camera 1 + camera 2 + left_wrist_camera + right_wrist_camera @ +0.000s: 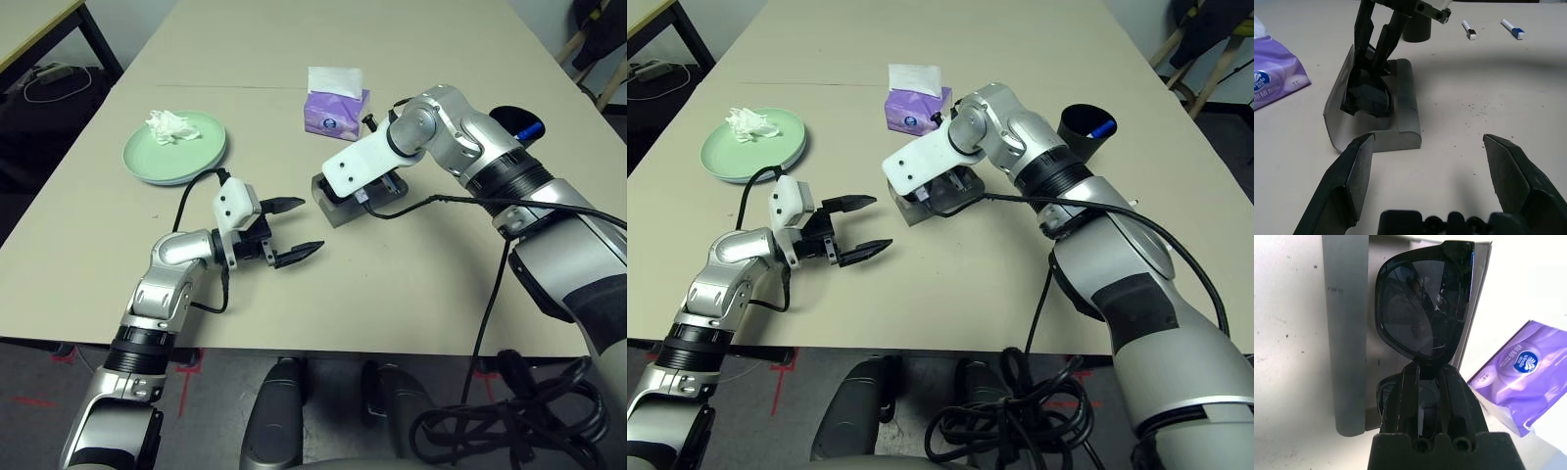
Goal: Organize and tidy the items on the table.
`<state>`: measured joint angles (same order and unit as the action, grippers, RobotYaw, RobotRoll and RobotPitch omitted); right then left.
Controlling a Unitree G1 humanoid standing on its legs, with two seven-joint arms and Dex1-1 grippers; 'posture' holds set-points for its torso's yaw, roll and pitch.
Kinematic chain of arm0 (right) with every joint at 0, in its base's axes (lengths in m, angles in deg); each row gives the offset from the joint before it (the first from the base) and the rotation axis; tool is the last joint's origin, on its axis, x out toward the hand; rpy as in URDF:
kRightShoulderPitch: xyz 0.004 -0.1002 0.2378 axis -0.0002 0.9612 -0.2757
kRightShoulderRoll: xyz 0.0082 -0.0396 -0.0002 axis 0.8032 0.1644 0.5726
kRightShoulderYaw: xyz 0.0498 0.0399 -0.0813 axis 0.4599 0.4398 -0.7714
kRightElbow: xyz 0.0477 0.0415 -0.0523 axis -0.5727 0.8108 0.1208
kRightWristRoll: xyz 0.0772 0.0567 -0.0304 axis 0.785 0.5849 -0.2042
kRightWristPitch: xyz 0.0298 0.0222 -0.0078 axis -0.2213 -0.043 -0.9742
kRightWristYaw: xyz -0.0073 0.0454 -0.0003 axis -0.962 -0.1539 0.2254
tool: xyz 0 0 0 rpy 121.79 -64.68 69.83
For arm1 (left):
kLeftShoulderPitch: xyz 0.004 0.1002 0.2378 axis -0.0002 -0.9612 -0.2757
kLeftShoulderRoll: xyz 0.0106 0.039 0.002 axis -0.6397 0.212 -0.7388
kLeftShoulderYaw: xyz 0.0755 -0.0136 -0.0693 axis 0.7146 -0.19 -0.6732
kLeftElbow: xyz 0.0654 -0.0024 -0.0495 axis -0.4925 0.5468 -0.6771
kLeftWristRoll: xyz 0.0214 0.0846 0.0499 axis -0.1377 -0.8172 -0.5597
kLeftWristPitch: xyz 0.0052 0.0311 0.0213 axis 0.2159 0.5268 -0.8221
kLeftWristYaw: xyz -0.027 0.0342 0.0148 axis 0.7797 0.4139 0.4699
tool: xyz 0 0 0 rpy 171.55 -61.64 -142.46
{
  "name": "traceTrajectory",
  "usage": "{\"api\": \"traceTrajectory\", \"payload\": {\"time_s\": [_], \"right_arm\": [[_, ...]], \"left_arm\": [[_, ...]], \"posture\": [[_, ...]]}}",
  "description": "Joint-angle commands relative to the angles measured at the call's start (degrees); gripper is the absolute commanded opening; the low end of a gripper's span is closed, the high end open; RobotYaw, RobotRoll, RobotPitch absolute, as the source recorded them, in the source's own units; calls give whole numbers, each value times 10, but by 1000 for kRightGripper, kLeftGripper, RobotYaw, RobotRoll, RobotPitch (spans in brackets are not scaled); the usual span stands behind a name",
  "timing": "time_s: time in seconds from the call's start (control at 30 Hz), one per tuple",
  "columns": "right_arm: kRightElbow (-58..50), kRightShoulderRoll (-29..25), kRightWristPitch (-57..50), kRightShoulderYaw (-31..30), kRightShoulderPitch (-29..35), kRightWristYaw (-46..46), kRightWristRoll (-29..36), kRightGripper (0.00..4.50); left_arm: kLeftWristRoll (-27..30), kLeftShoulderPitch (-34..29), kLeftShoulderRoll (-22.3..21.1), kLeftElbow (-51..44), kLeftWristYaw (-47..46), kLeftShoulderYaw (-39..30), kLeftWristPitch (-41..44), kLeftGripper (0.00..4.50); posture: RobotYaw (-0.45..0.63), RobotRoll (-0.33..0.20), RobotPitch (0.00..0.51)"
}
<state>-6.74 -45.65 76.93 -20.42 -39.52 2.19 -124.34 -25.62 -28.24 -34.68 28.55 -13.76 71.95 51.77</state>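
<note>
Here, glossy black sunglasses (pixel 1425 308), grey case (pixel 1405 98).

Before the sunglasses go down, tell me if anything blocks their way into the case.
Nothing visible does. The right gripper is shut on the black sunglasses, holding them right over the open grey case. The case's tray looks bare beneath them, and its lid stands tipped back.

Both forearms (pixel 171 269) are silver, rounded shells with black ribbed collars at the joints. Each wrist carries a white block (pixel 235 203), the right one (pixel 355 164) longer and set with small dark screws. Black cables (pixel 490 294) loop along each arm. The fingers (pixel 1352 181) are black, tapered, matte, with flat inner pads.
</note>
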Motion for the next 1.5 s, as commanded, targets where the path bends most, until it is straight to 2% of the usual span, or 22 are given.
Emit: {"api": "traceTrajectory", "payload": {"time_s": [0.03, 0.7, 1.0, 1.07, 1.17, 1.37, 1.4, 1.5], "right_arm": [[7, -6, 0, -4, 6, -1, -6, 438], [-11, -12, -15, -2, 23, -21, -2, 438], [-30, -18, -28, 6, 23, -30, 3, 3829], [-41, -22, -34, 9, 25, -33, 5, 4458], [-75, -32, -63, 29, 29, -46, 24, 4458], [-196, -66, -218, 107, 88, -85, 90, 4458], [-211, -71, -238, 114, 100, -87, 95, 4458], [-272, -92, -286, 175, 186, -94, 170, 4458]], "left_arm": [[0, -9, -4, -16, -3, 6, 6, 4500], [0, -5, -6, -13, 0, 9, 10, 4500], [-5, 10, -1, 8, 3, 12, 2, 4500], [-6, 15, 0, 12, 3, 13, 2, 4500], [-7, 22, 2, 19, 5, 16, -1, 4500], [-6, 37, 2, 39, 11, 15, -10, 4500], [-5, 39, 1, 43, 14, 14, -12, 4500], [-5, 51, 3, 58, 16, 12, -16, 4500]], "posture": [[268, 0, 192], [260, 0, 190], [234, 0, 165], [228, 0, 159], [213, 0, 145], [188, 0, 122], [174, 0, 117], [144, 0, 108]]}}
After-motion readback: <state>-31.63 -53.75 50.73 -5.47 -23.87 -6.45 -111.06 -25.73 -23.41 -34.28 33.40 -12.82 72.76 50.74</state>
